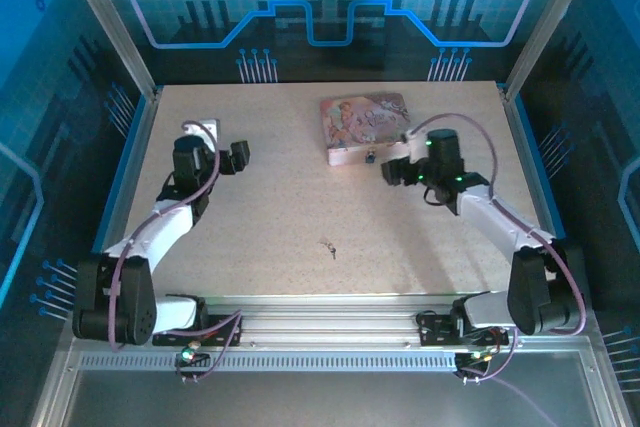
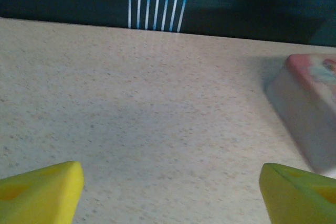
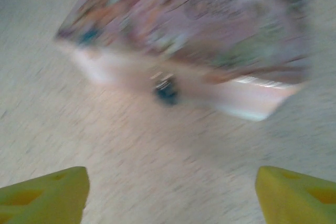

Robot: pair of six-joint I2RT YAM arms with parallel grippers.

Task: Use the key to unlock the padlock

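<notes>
The padlock (image 1: 371, 157), tiny and dark, hangs at the front wall of a pink illustrated tin (image 1: 365, 127). The right wrist view shows the padlock (image 3: 167, 90) blurred, against the tin (image 3: 194, 24), ahead of my right gripper (image 3: 170, 198). That gripper's yellow fingertips (image 3: 47, 195) stand wide apart with bare table between them. From above, my right gripper (image 1: 398, 162) is just right of the padlock. The key (image 1: 329, 246), thin and silvery, lies alone on the table, nearer the front. My left gripper (image 1: 218, 147) is open at the far left; its fingertips (image 2: 42, 192) hold nothing.
The speckled table (image 1: 270, 207) has raised rails along its left and right sides. In the left wrist view the tin (image 2: 310, 114) lies off to the right and the dark back wall with blue lines (image 2: 157, 3) stands beyond the table's far edge.
</notes>
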